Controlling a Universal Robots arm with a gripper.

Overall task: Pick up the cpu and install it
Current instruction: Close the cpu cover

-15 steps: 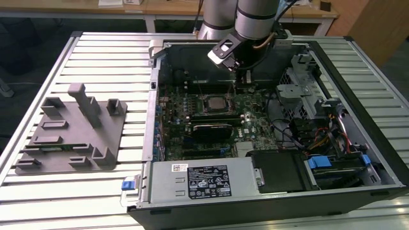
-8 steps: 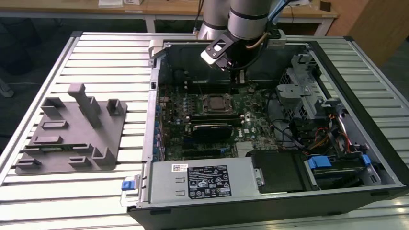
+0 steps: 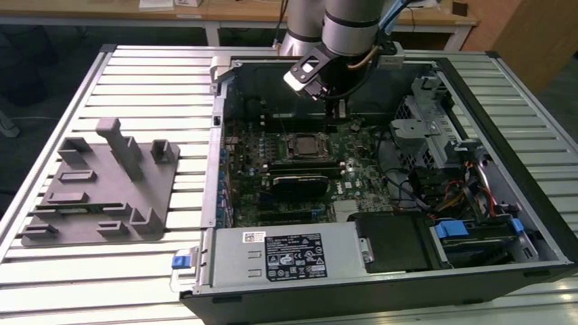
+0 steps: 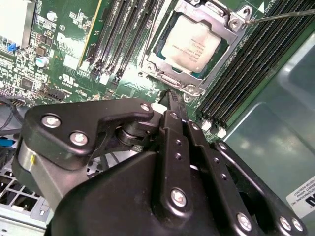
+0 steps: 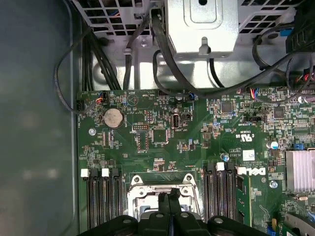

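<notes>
Near socket (image 4: 235, 22) edge | fingers (image 4: 176, 140) pressed together, empty | cpu (image 4: 194, 43) seated, apart from fingers

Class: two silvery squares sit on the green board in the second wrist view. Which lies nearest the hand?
The cpu, smooth-topped and framed by its socket bracket, just beyond the hand; the ribbed heatsink sits farther off.

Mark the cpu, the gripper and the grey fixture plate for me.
cpu (image 4: 194, 44): second wrist view, middle of its silver top.
gripper (image 4: 170, 100): second wrist view, where the two fingertips meet.
grey fixture plate (image 3: 91, 203): exterior view, bare part of its flat base.
</notes>
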